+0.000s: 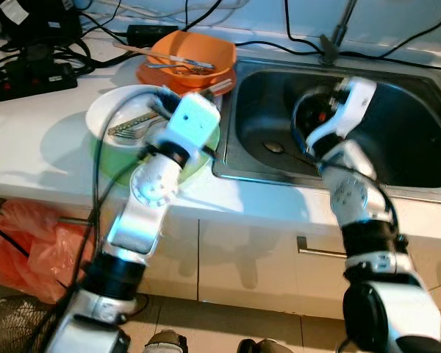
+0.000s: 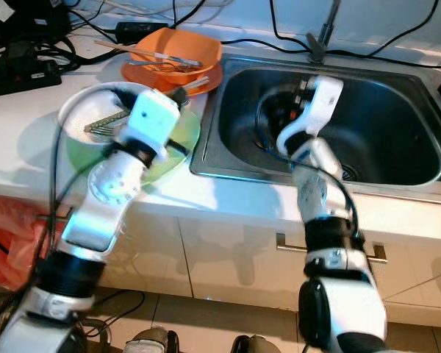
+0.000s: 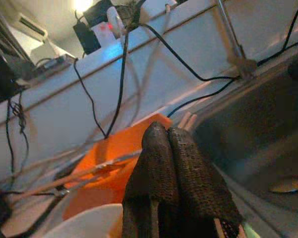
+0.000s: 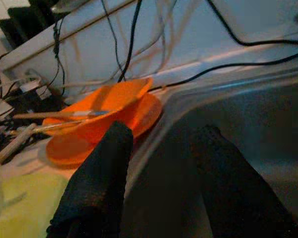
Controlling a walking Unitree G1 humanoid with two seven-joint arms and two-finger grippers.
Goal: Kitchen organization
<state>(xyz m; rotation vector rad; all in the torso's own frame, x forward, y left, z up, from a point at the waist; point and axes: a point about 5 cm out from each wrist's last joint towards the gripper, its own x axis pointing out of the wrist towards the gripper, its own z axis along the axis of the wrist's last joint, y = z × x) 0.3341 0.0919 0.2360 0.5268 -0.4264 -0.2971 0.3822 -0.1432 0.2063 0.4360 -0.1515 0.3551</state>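
My arms are silver-white shells with rounded joints and black bands at the elbows; black cables loop along both. My left pincer (image 3: 166,163) has two black, coarse-textured fingers. My right pincer (image 4: 161,173) has the same dark fingers, long and blunt. A red spot glows by my right wrist.

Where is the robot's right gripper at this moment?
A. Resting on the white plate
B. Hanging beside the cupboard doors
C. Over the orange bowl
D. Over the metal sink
D: the right gripper reaches out over the basin of the steel sink, with the orange bowl off to its left on the counter.
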